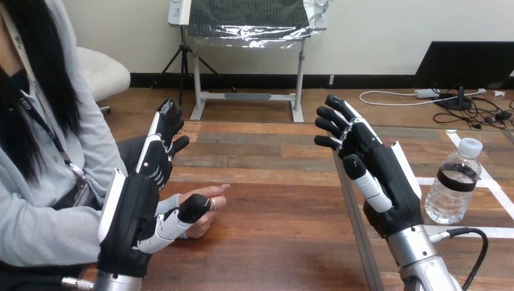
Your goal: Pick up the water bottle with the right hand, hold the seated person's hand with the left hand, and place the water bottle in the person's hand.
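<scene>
The clear water bottle (453,185), with a white cap and a dark band, stands upright on the wooden table (424,136) at the right. My right hand (388,182) is raised just left of the bottle, open, its fingers spread and apart from it. At the left my left hand (130,212) is open too, its fingers pointing up and away. The person's hand (209,209) lies low beside it, fingers pointing right and holding nothing. My left thumb (193,207) crosses in front of that hand; I cannot tell whether they touch.
The person sits at the left edge, close to my left arm. White tape lines (494,188) mark the table around the bottle. A black cable (479,242) loops from my right wrist, near the bottle's base.
</scene>
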Controlling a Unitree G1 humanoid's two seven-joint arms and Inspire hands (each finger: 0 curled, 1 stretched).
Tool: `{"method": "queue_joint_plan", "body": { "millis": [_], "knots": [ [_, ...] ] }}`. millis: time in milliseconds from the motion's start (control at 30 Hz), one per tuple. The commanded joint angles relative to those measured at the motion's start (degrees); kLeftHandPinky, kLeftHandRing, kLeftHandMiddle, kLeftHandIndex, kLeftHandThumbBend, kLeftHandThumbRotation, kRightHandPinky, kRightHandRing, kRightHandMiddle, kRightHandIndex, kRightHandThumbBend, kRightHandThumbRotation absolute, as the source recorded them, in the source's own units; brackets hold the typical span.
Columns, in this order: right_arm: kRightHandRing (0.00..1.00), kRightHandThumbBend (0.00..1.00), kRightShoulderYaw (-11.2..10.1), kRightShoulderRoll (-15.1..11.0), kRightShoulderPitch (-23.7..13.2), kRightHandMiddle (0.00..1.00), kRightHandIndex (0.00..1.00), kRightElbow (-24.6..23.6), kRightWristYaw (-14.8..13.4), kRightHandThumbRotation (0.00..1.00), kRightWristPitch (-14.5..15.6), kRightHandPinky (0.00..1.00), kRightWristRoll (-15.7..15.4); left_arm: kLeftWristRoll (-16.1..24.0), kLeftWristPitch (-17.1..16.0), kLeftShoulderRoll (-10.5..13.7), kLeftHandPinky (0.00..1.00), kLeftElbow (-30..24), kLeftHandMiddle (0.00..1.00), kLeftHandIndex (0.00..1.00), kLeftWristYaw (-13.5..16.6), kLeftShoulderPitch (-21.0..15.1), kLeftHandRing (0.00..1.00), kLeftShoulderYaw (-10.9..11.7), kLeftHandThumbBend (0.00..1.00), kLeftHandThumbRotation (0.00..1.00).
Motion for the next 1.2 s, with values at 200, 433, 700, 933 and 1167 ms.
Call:
{"method": "queue_joint_plan", "body": {
  "millis": [200,433,700,933,1167],
  "knots": [
    [0.86,1.0,-3.18,-4.55,-6.96,0.88,0.92,2.47,-7.35,0.76,-3.43,0.78,-3.05,-0.93,-1.12,-0.18,0.91,-0.43,1.0,1.0,-0.07,-2.1,0.97,0.56,1.0,0.75],
    [0.87,1.0,-4.58,-7.55,-9.61,0.88,0.92,3.17,-11.33,0.76,-2.66,0.79,-4.3,-1.17,-1.49,-0.19,0.91,-0.13,1.0,1.0,-0.13,-2.03,0.97,0.61,1.0,0.75],
    [0.88,1.0,-4.84,-12.78,-12.82,0.88,0.92,4.94,-17.42,0.75,-3.68,0.8,-8.84,-1.16,-1.9,-0.19,0.91,0.3,1.0,1.0,-0.14,-2.0,0.97,0.67,1.0,0.74],
    [0.9,1.0,-4.77,-16.79,-15.67,0.89,0.92,6.27,-22.01,0.72,-2.46,0.82,-12.24,-1.48,-1.92,-0.1,0.91,0.34,1.0,1.0,-0.39,-1.83,0.97,0.6,1.0,0.74],
    [0.9,1.0,-4.2,-20.35,-18.48,0.87,0.91,7.96,-26.49,0.67,-1.62,0.84,-15.6,-1.07,-1.81,-0.37,0.91,0.15,1.0,0.99,0.09,-1.62,0.97,0.78,1.0,0.75]
  ]
}}
